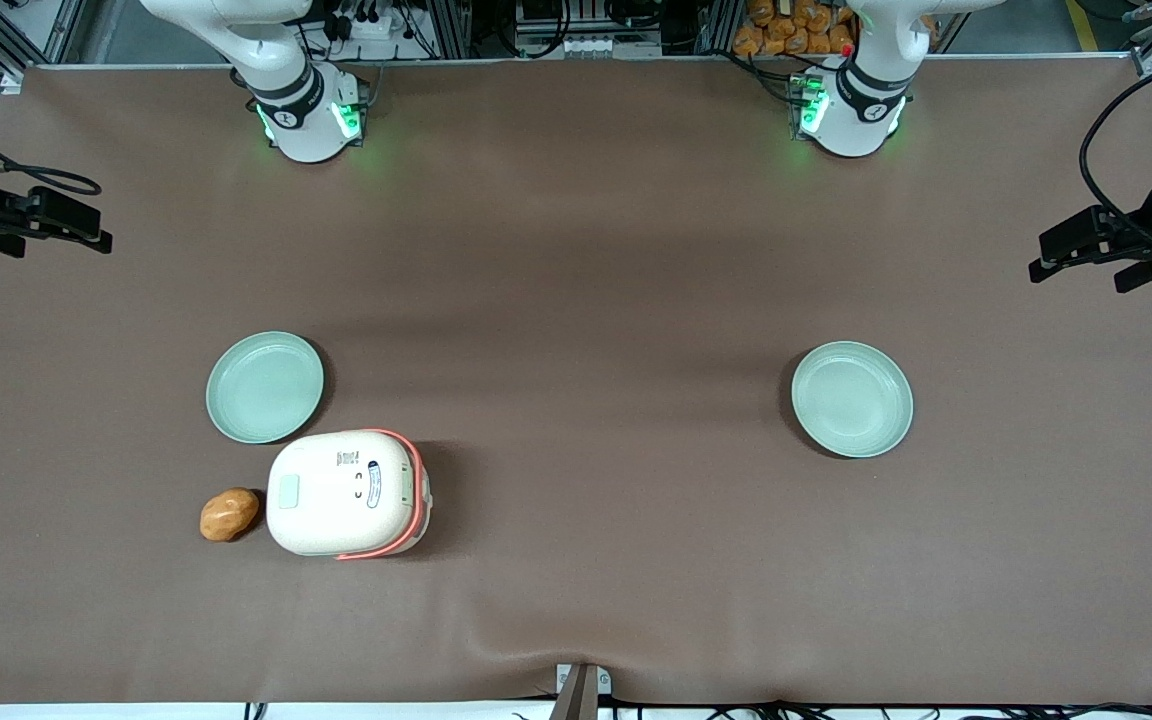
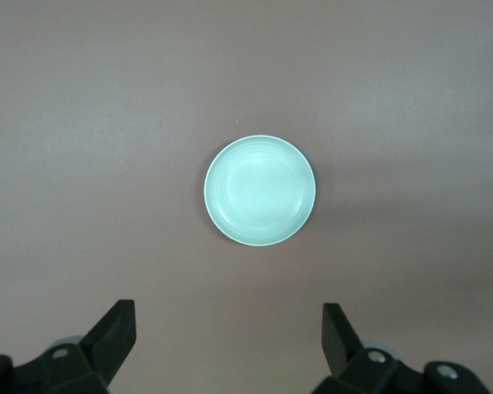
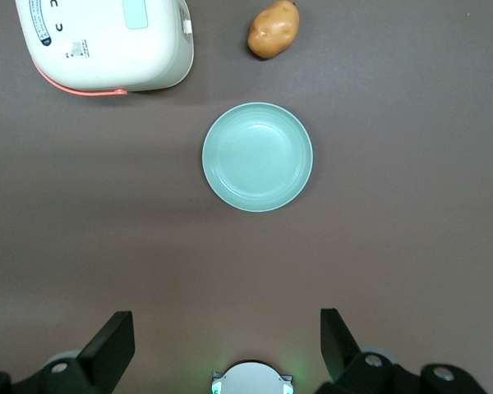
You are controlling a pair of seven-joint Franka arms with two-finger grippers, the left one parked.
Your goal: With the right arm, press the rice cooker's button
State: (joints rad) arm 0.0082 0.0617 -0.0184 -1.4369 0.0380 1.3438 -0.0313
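The cream-white rice cooker (image 1: pixel 346 492) with its salmon-orange handle band stands on the brown table near the front camera. Its lid is down. The pale mint button (image 1: pixel 288 490) is on the lid, at the end nearest the potato. The cooker (image 3: pixel 107 41) and its button (image 3: pixel 135 14) also show in the right wrist view. My right gripper (image 1: pixel 96 228) hangs high at the working arm's end of the table, well away from the cooker and farther from the front camera. In the right wrist view the gripper (image 3: pixel 226 332) is open and empty, with fingers (image 3: pixel 115 341) spread wide.
A pale-green plate (image 1: pixel 264 387) lies beside the cooker, farther from the front camera, and shows in the right wrist view (image 3: pixel 257 156). A potato (image 1: pixel 229 513) lies beside the cooker's button end. A second plate (image 1: pixel 852 398) lies toward the parked arm's end.
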